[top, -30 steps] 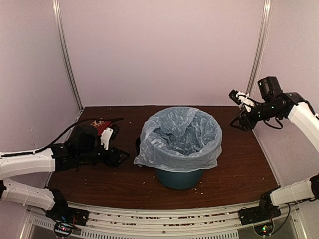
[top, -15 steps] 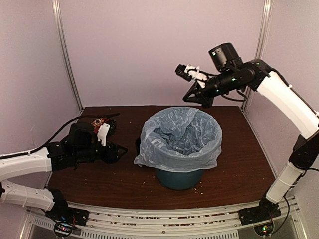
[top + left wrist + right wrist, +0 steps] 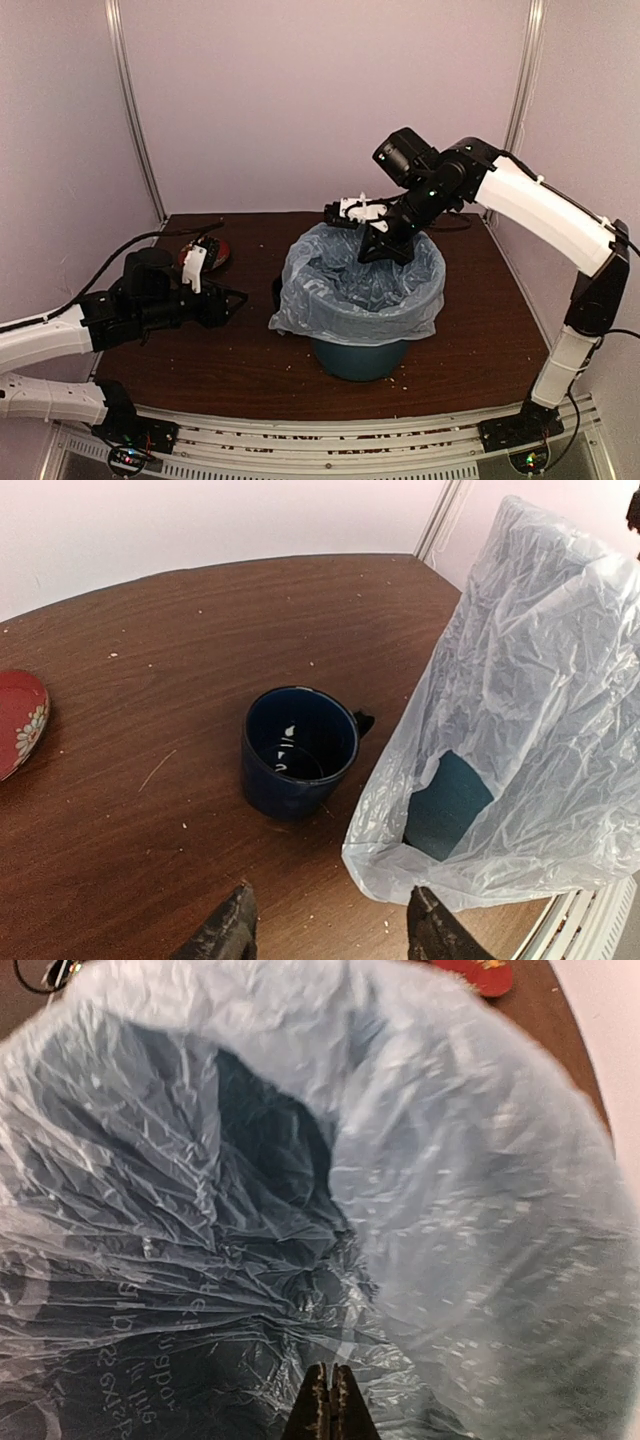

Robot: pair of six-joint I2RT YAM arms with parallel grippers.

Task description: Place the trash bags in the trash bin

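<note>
The trash bag [image 3: 345, 290], thin and pale blue-grey, lines the teal trash bin [image 3: 358, 360] and folds down over its rim. My right gripper [image 3: 373, 250] hangs over the back of the bin's mouth and points down into it. In the right wrist view its fingertips [image 3: 330, 1400] are pressed shut with nothing between them, above the bag's crinkled inside [image 3: 200, 1210]. My left gripper [image 3: 236, 298] is open, low over the table left of the bin. Its fingers [image 3: 232, 930] frame bare wood in front of the bag's hanging edge [image 3: 530, 710], where a patch of the bin [image 3: 450, 805] shows.
A dark blue mug [image 3: 298, 740] stands upright just left of the bin, mostly hidden behind the bag in the top view. A red plate [image 3: 205, 255] lies at the back left with a black cable beside it. Crumbs dot the wooden table [image 3: 480, 330].
My right arm has swung in from the right wall to above the bin, and its jaws have shut. My left gripper has drawn back slightly to the left.
</note>
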